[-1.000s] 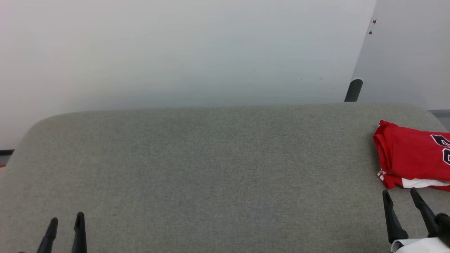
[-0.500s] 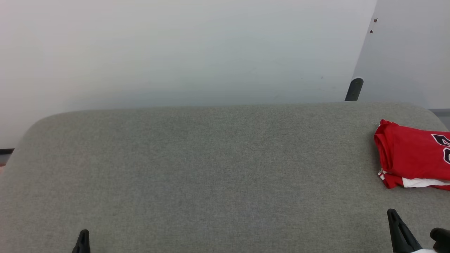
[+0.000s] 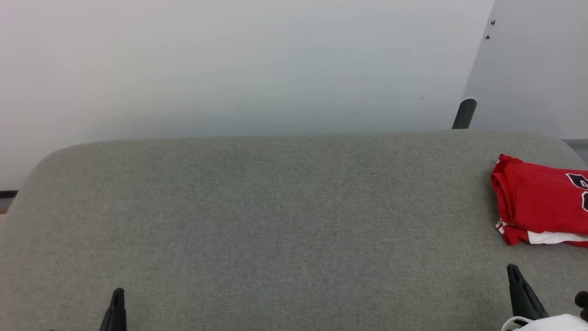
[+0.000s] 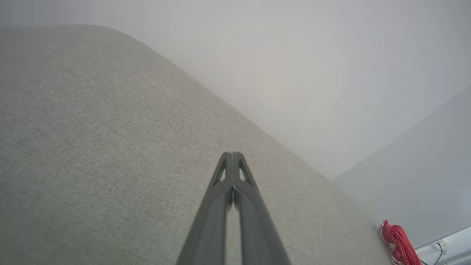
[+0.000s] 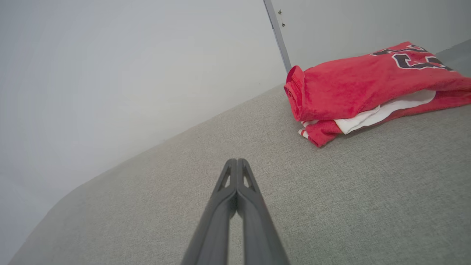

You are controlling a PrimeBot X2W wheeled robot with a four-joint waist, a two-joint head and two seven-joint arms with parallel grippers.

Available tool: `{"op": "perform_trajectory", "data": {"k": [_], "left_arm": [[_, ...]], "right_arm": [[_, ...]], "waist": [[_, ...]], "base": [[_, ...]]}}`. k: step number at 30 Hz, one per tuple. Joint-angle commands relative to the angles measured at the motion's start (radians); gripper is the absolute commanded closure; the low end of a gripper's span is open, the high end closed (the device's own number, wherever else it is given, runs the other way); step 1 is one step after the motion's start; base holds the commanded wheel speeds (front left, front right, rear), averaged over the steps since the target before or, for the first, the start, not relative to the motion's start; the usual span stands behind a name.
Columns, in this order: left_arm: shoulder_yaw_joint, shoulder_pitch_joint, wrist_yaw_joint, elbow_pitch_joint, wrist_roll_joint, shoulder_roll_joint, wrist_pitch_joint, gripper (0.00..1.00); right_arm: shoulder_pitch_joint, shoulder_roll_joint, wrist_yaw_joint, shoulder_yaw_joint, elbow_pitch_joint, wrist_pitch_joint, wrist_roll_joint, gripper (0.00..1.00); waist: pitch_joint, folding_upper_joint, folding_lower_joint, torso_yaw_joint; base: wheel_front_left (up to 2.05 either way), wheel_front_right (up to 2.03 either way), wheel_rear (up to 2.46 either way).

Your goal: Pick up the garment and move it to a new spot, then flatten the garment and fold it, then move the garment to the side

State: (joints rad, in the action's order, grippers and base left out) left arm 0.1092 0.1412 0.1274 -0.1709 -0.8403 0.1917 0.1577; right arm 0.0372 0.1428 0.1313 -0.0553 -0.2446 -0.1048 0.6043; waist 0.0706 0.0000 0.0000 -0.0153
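Head view is cutting off most of the left tool (image 3: 117,303) at the bottom edge, near left. One dark spike is poking up over the grey fabric tabletop (image 3: 275,220), too little to tell how the fingers are standing. Left wrist view is settling that: the left tool (image 4: 232,156) is pointing along the cloth with its two fingers pressing together at the tips, gripping nothing. Whether it is touching the tabletop I cannot tell.

The tabletop is stretching from its rounded far-left corner across to the right, with a pale wall (image 3: 229,69) rising behind its far edge. Toward the right a dark post (image 3: 464,114) is sticking up behind that edge, its lower part hiding behind the tabletop.

Near right, the right tool (image 3: 517,285) is also appearing as one dark spike, its base running off the bottom edge beside a pale forearm (image 3: 551,322). Right wrist view is showing the right tool (image 5: 236,162) with its fingers meeting at the tips, clamping nothing.

The garment (image 3: 537,202) is lying folded on the far right of the tabletop, beyond the right tool and apart from it. The right edge is slicing through it, leaving a fragment of black, white-outlined lettering. In right wrist view the garment (image 5: 353,81) is showing red layers over a white panel, with striped trim at its near corner, and the characters are too foreshortened to read. In left wrist view the garment (image 4: 399,241) is appearing as a small red bundle at the tabletop's far end, its details too small to make out.
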Motion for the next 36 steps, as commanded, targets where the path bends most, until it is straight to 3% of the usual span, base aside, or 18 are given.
{"op": "perform_trajectory", "data": {"k": [1,36], "left_arm": [[0.006,-0.027,0.001,0.011,-0.027,0.004,-0.006,1.0],[0.006,-0.132,0.003,-0.027,-0.366,-0.062,-0.128,1.0]], "right_arm": [[-0.032,0.001,0.0,-0.006,0.015,0.004,0.034,1.0],[-0.088,-0.041,0.0,-0.031,0.01,0.103,0.477,1.0]], "waist": [[-0.001,0.0,0.0,0.0],[-0.026,0.0,0.0,0.005]], "base": [[0.0,0.0,0.0],[0.0,0.0,0.0]]}}
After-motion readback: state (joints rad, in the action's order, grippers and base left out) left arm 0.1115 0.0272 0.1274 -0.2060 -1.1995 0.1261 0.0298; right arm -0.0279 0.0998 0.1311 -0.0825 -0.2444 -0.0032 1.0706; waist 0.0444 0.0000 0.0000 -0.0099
